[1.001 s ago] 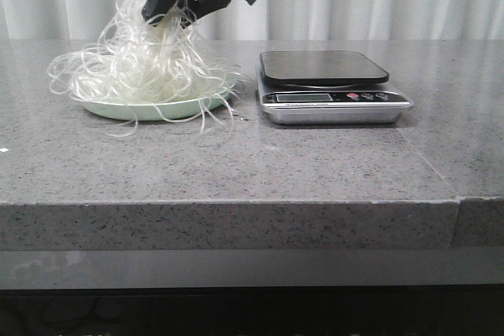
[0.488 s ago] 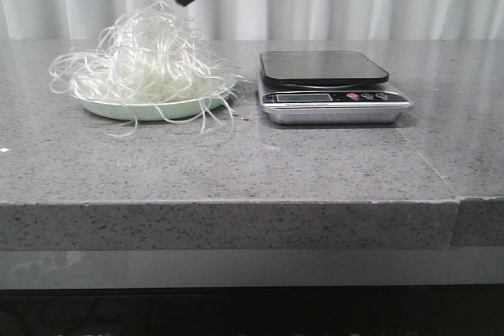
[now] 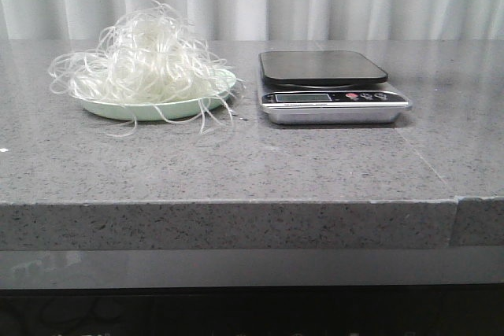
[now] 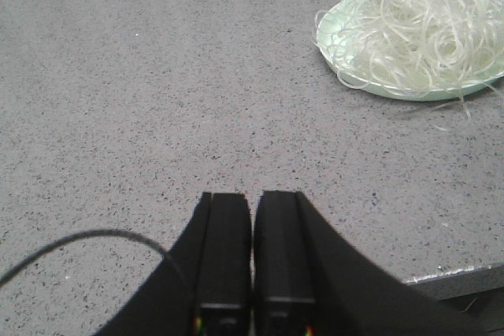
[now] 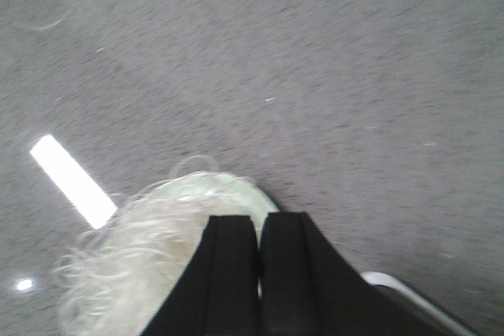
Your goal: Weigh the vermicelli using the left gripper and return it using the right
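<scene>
Vermicelli (image 3: 146, 64), a fluffy tangle of thin translucent white strands, lay heaped on the pale mint-green round plate (image 3: 224, 84), spreading widest left to right. The black hands seen above it earlier had left the front view. Left hand (image 4: 252, 218) and right hand (image 5: 260, 245) were closed, empty.

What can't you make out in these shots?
- Scale display reading: front view, too small.
- Plate centre: every view, covered by the vermicelli.
- Scale in the right wrist view: cut off by the edge, motion-blurred.
- Both arms: outside the front view; only each end effector's shut fingers show, left, right.
</scene>
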You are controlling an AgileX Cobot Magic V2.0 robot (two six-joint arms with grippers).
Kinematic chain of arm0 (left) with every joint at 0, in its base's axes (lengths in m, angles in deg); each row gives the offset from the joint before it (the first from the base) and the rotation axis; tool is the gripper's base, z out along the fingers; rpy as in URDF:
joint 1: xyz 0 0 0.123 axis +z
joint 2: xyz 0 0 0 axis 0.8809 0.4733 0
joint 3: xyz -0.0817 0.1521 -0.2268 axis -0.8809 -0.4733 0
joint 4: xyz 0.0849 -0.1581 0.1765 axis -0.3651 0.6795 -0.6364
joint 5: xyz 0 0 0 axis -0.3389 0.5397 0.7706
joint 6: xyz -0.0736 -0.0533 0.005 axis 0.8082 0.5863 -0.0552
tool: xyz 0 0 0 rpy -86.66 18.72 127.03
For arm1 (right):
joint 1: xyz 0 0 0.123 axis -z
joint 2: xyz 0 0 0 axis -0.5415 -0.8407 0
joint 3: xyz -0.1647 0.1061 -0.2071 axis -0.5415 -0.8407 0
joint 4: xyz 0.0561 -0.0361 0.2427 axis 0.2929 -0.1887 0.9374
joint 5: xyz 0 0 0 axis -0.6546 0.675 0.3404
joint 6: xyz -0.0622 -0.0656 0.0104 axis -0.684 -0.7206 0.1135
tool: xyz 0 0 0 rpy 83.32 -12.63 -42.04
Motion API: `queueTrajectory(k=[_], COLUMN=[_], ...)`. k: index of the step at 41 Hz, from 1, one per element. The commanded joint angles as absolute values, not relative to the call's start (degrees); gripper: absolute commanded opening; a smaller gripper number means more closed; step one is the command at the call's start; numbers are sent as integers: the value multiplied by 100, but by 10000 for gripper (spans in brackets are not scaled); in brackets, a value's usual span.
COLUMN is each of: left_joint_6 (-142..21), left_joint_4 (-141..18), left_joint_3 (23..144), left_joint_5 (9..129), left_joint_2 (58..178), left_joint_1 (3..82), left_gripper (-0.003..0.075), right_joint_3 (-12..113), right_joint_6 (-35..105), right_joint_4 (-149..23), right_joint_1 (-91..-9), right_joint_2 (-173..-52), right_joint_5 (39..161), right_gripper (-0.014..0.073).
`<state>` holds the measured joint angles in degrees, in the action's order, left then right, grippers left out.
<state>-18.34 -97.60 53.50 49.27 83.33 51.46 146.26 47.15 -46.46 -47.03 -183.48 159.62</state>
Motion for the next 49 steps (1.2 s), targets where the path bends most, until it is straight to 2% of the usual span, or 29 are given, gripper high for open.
queueTrajectory(k=[1, 10, 40, 49], left_joint_6=[-1764, -1764, -1764, -1723], left_joint_4=[-9745, -9723, -9679, -9531], left_joint_3=[5500, 5500, 5500, 5500], left_joint_5=[5346, 5346, 5357, 5357], left_joint_2=[8369, 8369, 8369, 8369], left_joint_1=[5156, 5156, 5156, 5156], left_gripper=[138, 138, 138, 137], right_joint_3=[14803, 14803, 13903, 13787], right_joint_6=[4933, 5725, 5948, 5948], right_joint_4=[-5158, -7381, -8259, -8064], right_joint_1=[-4547, -4564, -4569, -4556], right_joint_2=[-17763, -17554, -17538, -17530], right_joint_5=[16446, 16446, 16437, 15830], right_gripper=[155, 155, 155, 155])
